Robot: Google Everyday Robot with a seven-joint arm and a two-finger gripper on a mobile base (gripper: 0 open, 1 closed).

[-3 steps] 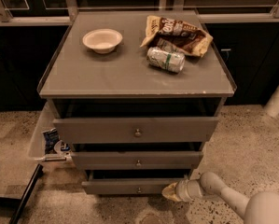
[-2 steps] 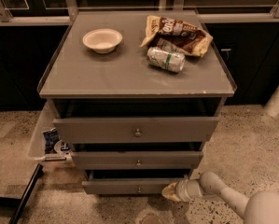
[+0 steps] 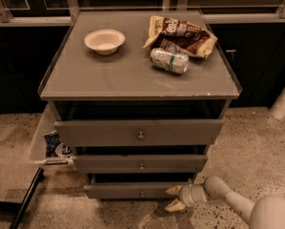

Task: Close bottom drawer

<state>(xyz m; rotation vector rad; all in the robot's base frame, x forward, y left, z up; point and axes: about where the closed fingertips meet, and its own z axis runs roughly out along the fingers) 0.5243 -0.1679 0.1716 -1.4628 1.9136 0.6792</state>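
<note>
Tool (image 3: 174,198): sits low over the speckled floor (image 3: 256,147), at the right end of the bottom drawer (image 3: 123,191). Two cream fingers (image 3: 176,190) spread apart, clamped on nothing; upper one by the drawer front's right corner, contact unclear. Arm (image 3: 237,205): reaches in from the lower right corner, nearly level, wrist pointing left.

Bottom drawer: lowest in the bench (image 3: 85,80), pulled out a little, dark gap above its front. Three drawers in all, with the middle drawer (image 3: 108,163) and top drawer (image 3: 99,132) also partly out, one round knob apiece. On the bench top: one white bowl (image 3: 104,41), one can (image 3: 169,60) on its side, one crumpled snack bag (image 3: 185,35), can touching bag.
</note>
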